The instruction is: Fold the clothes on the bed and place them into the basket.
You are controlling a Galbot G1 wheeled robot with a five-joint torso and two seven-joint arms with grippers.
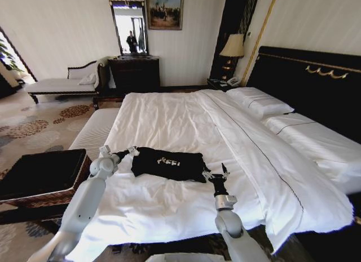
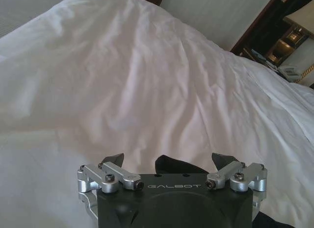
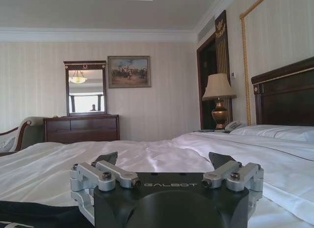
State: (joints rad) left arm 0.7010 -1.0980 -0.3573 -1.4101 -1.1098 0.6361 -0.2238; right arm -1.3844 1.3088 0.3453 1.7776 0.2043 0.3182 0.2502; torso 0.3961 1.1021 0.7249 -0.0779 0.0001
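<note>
The clothes are one black shirt [image 1: 168,162] with white lettering, lying folded into a compact bundle on the bed [image 1: 169,118] near its foot edge. My left gripper [image 1: 133,151] is at the shirt's left end. In the left wrist view this left gripper [image 2: 168,160] stands open over the white sheet, with a bit of black cloth [image 2: 175,165] showing between its fingers. My right gripper [image 1: 218,173] sits at the shirt's right end. The right wrist view shows the right gripper [image 3: 164,159] open and empty, the shirt [image 3: 29,213] beside it. The basket [image 1: 42,174] stands on a low dark wooden table to the left.
A white upholstered bench [image 1: 96,131] runs along the bed's left side beyond the basket. Pillows [image 1: 260,101] and the black headboard [image 1: 310,81] are at the right. A dark dresser [image 1: 134,73], a chaise [image 1: 59,84] and a bedside lamp [image 1: 232,48] line the far wall.
</note>
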